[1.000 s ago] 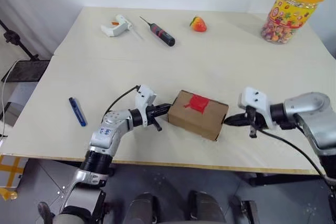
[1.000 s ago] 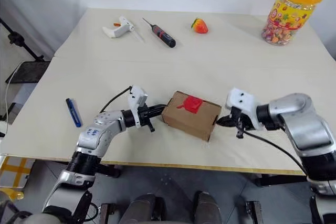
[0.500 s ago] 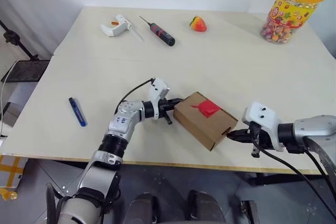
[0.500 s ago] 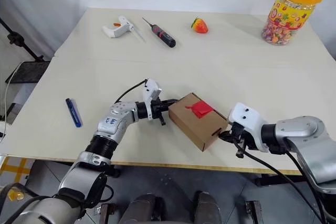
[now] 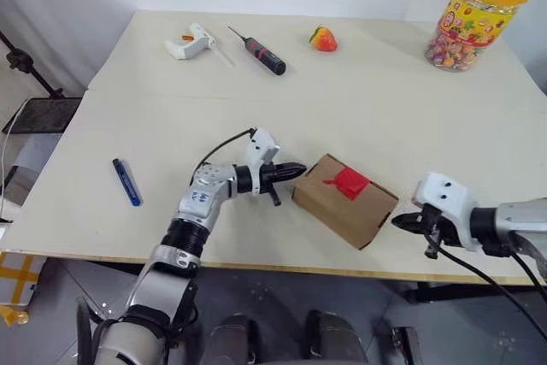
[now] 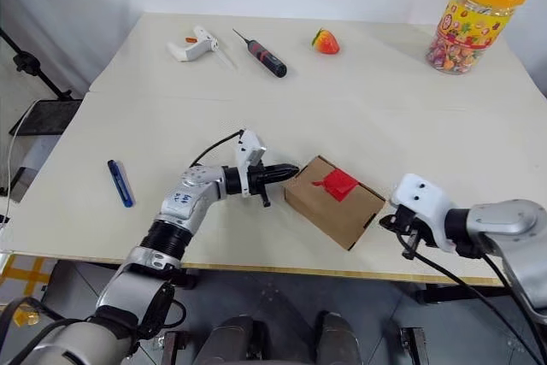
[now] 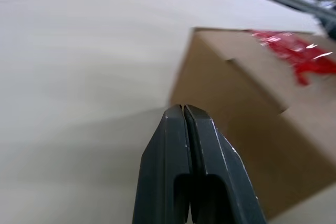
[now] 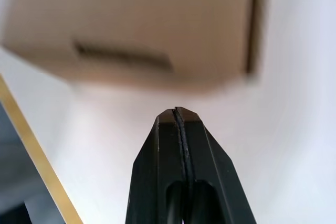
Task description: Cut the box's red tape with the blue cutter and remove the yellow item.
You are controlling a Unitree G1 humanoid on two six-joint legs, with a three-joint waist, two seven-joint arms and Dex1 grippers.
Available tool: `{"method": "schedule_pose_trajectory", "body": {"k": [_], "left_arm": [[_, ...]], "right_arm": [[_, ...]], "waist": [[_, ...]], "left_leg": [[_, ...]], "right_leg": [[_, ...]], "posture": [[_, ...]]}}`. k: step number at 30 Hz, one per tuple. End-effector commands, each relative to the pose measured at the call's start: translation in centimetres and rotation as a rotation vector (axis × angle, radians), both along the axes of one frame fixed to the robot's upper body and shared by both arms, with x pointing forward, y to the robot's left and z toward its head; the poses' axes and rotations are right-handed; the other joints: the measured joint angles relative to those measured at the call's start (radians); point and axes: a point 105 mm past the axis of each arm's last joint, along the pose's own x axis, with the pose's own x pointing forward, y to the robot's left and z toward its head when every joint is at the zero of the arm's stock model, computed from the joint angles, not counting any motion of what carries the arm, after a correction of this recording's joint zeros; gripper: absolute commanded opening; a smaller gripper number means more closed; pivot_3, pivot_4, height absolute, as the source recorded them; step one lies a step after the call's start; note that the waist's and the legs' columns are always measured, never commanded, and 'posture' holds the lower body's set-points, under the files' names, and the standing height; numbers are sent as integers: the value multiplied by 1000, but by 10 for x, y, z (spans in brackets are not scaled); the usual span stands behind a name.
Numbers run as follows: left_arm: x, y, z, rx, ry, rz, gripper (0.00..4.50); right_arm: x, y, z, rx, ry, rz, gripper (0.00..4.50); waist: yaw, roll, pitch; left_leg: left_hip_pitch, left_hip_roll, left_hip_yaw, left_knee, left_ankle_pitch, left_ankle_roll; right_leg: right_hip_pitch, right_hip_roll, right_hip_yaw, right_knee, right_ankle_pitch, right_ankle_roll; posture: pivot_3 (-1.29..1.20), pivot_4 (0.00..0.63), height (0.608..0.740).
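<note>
Head view first: box [image 5: 345,200] sitting near the front edge of the bench [image 5: 342,91], turned at an angle, red tape [image 5: 349,182] intact across the flap seam. Left pincer [image 5: 297,170] pinched fully closed on nothing, tip at about 9 o'clock of the box, right up against its end, though actual contact hard to call. Right pincer [image 5: 397,222] also clamped flat and empty, around 4 o'clock of the box, a small gap away. Blue cutter [image 5: 126,181] lying way out at 9 o'clock of the box, well apart, near the bench's left edge. White glue gun [image 5: 189,41], screwdriver [image 5: 259,51], strawberry toy [image 5: 322,38] and candy jar [image 5: 475,19] all along the far side. No sign of the yellow item, presumably inside.

Left wrist view: fingers [image 7: 210,177] pressed together, carton corner just past the tips, tape showing on the top face.

Right wrist view: fingers [image 8: 157,177] closed tight, box's side straight ahead with bare bench between.

Looks like squaring-up-the-box time. Best bet: gentle nudges only, tape kept facing up, box kept off the front edge. Then left arm over to the cutter, grabbed mid-shaft with the dark tip free, right pincer bracing the box.
</note>
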Motion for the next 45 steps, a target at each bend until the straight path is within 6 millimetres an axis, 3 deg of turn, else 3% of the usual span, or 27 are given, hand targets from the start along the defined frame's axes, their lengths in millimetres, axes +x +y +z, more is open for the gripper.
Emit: {"method": "schedule_pose_trajectory", "body": {"k": [1, 3, 4, 7, 9, 13, 17, 18, 24, 29, 34, 39, 45], "left_arm": [[0, 4, 17, -16, -71, 11, 57], [6, 26, 27, 28, -103, 113, 57], [3, 36, 26, 53, -38, 136, 57], [-20, 52, 38, 27, 19, 135, 944], [-37, 62, 46, -14, 36, 155, 1553], [-74, 93, 48, -79, 102, 272, 2834], [-106, 123, 39, -70, 126, 414, 4085], [-116, 134, 37, -74, 121, 478, 4419], [-170, 190, 27, -90, 18, 861, 4467], [-220, 212, 22, -127, -46, 1145, 4467], [-253, 220, 19, -167, -47, 1346, 4467], [-250, 229, 23, -220, -117, 1454, 4467], [-209, 244, 10, -220, -13, 1474, 4467]], "right_arm": [[2, -9, 12, -13, -42, -16, 0], [15, -19, 30, 45, -76, -55, 0], [24, -20, 42, 99, -115, -74, 0], [45, -3, 73, 189, -254, 25, 919], [55, 7, 83, 246, -285, 81, 1605], [71, 30, 97, 386, -310, 199, 3016], [85, 41, 99, 468, -279, 278, 4421], [91, 42, 95, 471, -255, 291, 4500], [121, 45, 75, 539, -173, 289, 4500], [139, 40, 60, 533, -141, 230, 4500], [155, 47, 62, 555, -162, 185, 4500], [160, 80, 69, 596, -158, 268, 4500], [155, 90, 69, 627, -143, 325, 4500]], "waist": [[1, 0, 0], [-1, -1, 1], [-3, -1, 1], [-23, -1, 1], [-27, -1, 1], [-29, -2, 1], [-24, -2, 1], [-22, -2, 1], [-30, -3, 1], [-27, -2, 1], [-35, -2, 1], [-51, -2, 1], [-50, -1, 1]], "left_leg": [[0, 0, 0, 0, 0, 0], [0, 0, 0, 0, 0, 0], [0, 0, 0, 0, 0, 0], [1, 1, 1, -1, 0, 0], [2, 3, 0, -2, 1, -2], [2, 3, -1, -2, 1, -2], [2, 3, -2, -1, 1, -2], [2, 2, -2, -1, 1, -2], [2, 1, -3, -1, 0, -1], [2, 1, -2, -1, 0, 0], [2, 2, -1, -1, 0, 0], [2, 4, 0, -1, -1, -1], [2, 3, -1, -1, -1, 0]], "right_leg": [[0, 0, 0, 0, 0, 0], [0, 0, 0, 0, 0, 0], [0, 0, 1, 0, 0, 0], [-1, 0, 1, 1, 0, 0], [0, 2, 1, 1, 0, 0], [0, 1, 1, 1, 0, -1], [1, 0, 1, 1, 0, -1], [1, 0, 1, 1, 0, -1], [3, -2, 2, -1, -1, -1], [3, -4, 4, -2, -1, -2], [3, -8, 8, -3, -1, -2], [2, -8, 9, -3, -2, -4], [1, -6, 7, -1, -2, -4]], "posture": [[0, 150, 740], [0, 150, 740], [0, 150, 740], [0, 150, 740], [0, 150, 740], [0, 150, 740], [0, 150, 740], [0, 150, 740], [0, 150, 740], [0, 150, 740], [0, 150, 740], [0, 150, 740], [0, 150, 740]]}}
